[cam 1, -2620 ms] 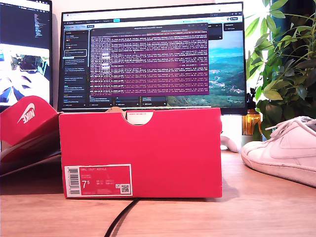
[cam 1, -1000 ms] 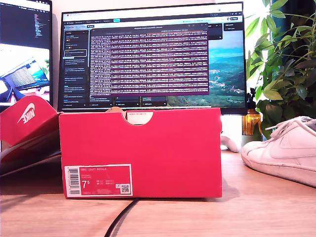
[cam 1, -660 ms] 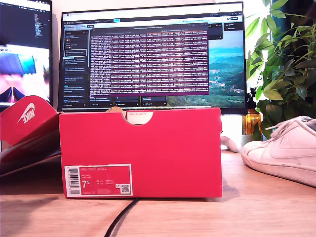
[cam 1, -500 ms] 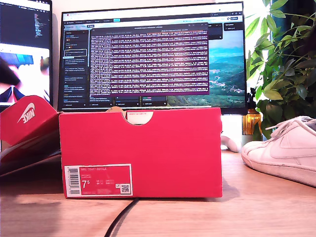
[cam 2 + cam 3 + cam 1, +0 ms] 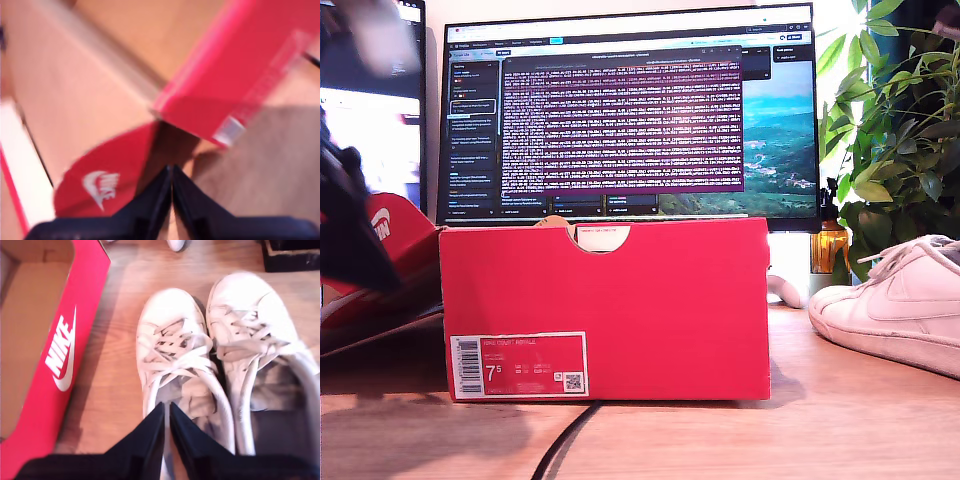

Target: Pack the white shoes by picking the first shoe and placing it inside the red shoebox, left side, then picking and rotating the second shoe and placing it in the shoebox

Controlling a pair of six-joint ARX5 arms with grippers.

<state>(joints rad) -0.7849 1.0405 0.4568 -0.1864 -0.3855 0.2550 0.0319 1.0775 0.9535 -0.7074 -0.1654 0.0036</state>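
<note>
My first tool [image 5: 171, 172] has its two black tips pressed together, holding nothing. It hangs over the red lid [image 5: 115, 172] with the white swoosh, by a corner of the red shoebox [image 5: 240, 75]. This picture is blurry. In the exterior view a dark, blurry arm [image 5: 350, 220] shows at the left edge, in front of the lid; I think it is this one.

My second tool [image 5: 166, 412] is also pinched shut with nothing in it. It hangs over the first white shoe [image 5: 172, 355], near the heel end. The second white shoe [image 5: 255, 335] lies touching it, side by side, toes pointing the same way. Both rest on the wooden counter [image 5: 117, 365], just beside the shoebox.

The box is open and looks empty, so no shoe is packed yet. To grab a shoe, the tool must open first. There is a bare strip of counter between shoe and box wall, so lifting over looks easy.
</note>
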